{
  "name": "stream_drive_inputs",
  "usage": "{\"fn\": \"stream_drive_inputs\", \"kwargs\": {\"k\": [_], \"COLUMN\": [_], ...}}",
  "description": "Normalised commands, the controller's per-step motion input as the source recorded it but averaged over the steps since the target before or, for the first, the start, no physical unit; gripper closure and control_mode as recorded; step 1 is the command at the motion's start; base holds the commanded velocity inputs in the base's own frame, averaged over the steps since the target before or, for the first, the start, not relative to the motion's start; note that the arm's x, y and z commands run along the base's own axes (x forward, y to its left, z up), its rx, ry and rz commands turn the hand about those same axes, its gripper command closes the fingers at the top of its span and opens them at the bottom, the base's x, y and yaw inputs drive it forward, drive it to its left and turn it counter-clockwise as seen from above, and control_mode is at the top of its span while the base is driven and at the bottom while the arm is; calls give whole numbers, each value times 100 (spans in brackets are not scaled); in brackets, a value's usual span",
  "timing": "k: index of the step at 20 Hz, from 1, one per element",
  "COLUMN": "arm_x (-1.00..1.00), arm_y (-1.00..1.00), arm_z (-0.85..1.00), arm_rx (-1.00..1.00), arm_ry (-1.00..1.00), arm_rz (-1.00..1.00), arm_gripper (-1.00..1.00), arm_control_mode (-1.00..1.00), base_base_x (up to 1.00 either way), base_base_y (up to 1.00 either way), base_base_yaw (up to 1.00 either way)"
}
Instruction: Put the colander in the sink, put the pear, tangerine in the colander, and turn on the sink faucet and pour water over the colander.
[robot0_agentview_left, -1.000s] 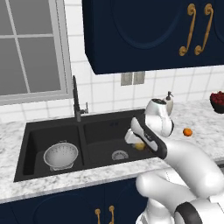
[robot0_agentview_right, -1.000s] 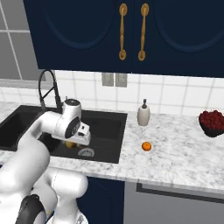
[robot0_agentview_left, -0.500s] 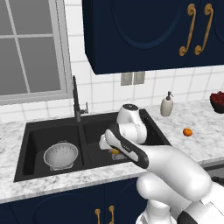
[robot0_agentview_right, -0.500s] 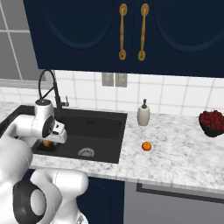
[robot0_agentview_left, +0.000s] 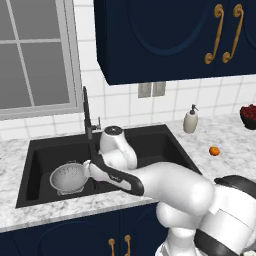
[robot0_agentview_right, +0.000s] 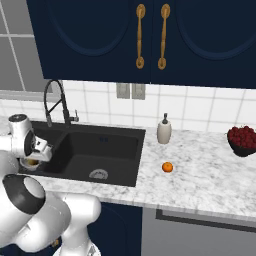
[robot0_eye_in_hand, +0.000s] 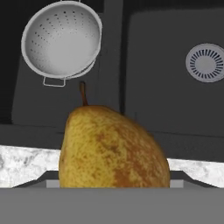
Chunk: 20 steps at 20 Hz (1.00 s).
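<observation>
The white arm rises from the lower right of the left base view, bends into a big rounded elbow, and stretches left across the middle of the frame, its wrist over the front edge of the matte black double-basin sink (robot0_agentview_left: 40, 170). The two-finger gripper (robot0_agentview_right: 33, 161) sits at the far left of the right base view, pointing downward, with a bit of yellow-brown showing under it. In the hand view the speckled yellowish-brown pear (robot0_eye_in_hand: 113, 148) takes up the lower middle of the frame, held between the gripper's spread fingers, which stand as wide as the fruit. Its long axis runs up the frame, the thin dark stem at the top pointing toward the colander.

The round silvery perforated metal colander (robot0_agentview_left: 70, 177) stands upright in the left basin, at the lower left of the left base view and the upper left of the hand view. The small round bright orange tangerine (robot0_agentview_left: 214, 151) lies on the marbled grey-white counter (robot0_agentview_right: 200, 175) at the right, well apart from the sink. The slim black gooseneck faucet (robot0_agentview_left: 87, 112) stands behind the sink. No writing is legible.
</observation>
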Motion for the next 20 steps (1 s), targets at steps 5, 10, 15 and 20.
{"fn": "stream_drive_inputs", "kwargs": {"k": [5, 10, 15, 20], "arm_x": [51, 41, 34, 26], "arm_y": [96, 65, 40, 23], "arm_z": [0, -5, -36, -35], "arm_rx": [-3, -6, -7, -6], "arm_ry": [7, 3, 0, 0], "arm_rz": [0, 0, 0, -1], "arm_gripper": [100, 100, 100, 100], "arm_control_mode": [-100, -100, -100, -100], "base_base_x": [0, 0, 0, 0], "base_base_y": [0, 0, 0, 0], "base_base_yaw": [0, 0, 0, 0]}}
